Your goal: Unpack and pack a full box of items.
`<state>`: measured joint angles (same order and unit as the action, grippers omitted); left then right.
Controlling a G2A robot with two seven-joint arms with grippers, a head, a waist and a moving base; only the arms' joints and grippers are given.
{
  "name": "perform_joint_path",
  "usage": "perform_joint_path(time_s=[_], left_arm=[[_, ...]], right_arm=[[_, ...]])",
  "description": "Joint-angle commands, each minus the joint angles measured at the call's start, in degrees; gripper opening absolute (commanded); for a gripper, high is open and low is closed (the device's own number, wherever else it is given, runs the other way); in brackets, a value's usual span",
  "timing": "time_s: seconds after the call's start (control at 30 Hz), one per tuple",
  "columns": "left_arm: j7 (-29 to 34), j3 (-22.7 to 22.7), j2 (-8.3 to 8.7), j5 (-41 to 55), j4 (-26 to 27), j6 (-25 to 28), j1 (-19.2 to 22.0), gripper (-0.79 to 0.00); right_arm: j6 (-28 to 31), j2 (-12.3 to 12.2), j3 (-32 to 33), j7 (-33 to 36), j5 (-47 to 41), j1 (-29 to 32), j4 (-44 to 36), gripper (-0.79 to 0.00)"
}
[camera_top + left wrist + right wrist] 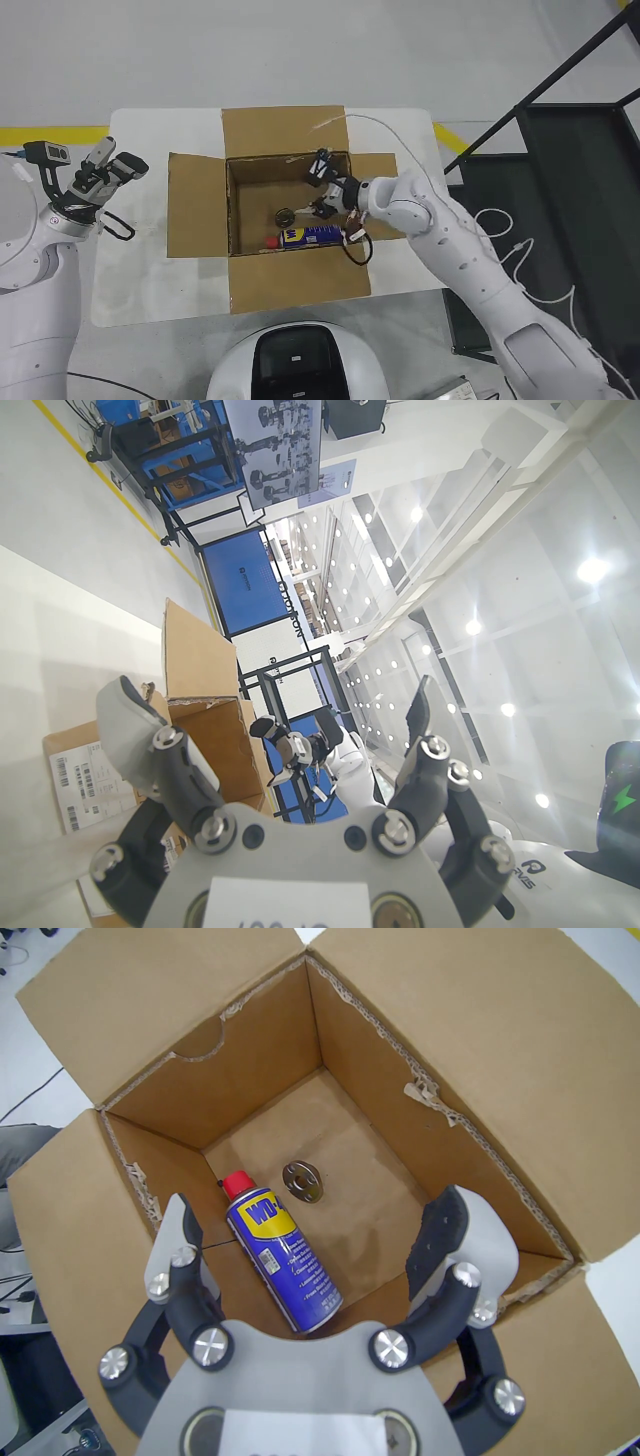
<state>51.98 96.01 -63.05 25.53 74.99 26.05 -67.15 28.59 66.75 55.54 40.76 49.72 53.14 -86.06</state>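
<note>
An open cardboard box (pixel 199 205) (pixel 450 1028) stands in the middle of the white table (pixel 150 280). On its floor lies a blue and yellow spray can (pixel 311 236) (pixel 283 1259) with a red cap, close to the wall nearest the robot. A small round metal disc (pixel 284 216) (pixel 301 1181) lies beside the can's cap end. My right gripper (pixel 322 207) (pixel 312 1223) hangs open above the box, over the can, holding nothing. My left gripper (pixel 112 160) (pixel 270 695) is open and empty, raised beyond the table's left edge and well apart from the box (pixel 210 725).
All the box flaps are folded outward; the box's outer left side carries white labels (pixel 80 780). A dark metal frame (pixel 560 140) stands to the right of the table. A thin white cable (pixel 385 125) arcs over the box's far right corner.
</note>
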Motion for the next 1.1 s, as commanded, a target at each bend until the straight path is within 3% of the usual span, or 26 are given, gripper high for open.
perform_joint_path(time_s=[0.0,0.73,1.07], left_arm=[[0.0,0.0,0.00,0.0,0.0,0.0,0.0,0.000],[0.0,0.0,0.00,0.0,0.0,0.0,0.0,0.000],[0.0,0.0,0.00,0.0,0.0,0.0,0.0,0.000]], right_arm=[[-0.2,0.3,-1.1,-0.9,0.3,-0.8,0.9,0.000],[-0.2,0.4,-1.2,-1.1,0.2,-0.6,0.9,0.000],[2.9,1.8,-6.3,0.9,0.1,-4.2,4.8,0.000]])
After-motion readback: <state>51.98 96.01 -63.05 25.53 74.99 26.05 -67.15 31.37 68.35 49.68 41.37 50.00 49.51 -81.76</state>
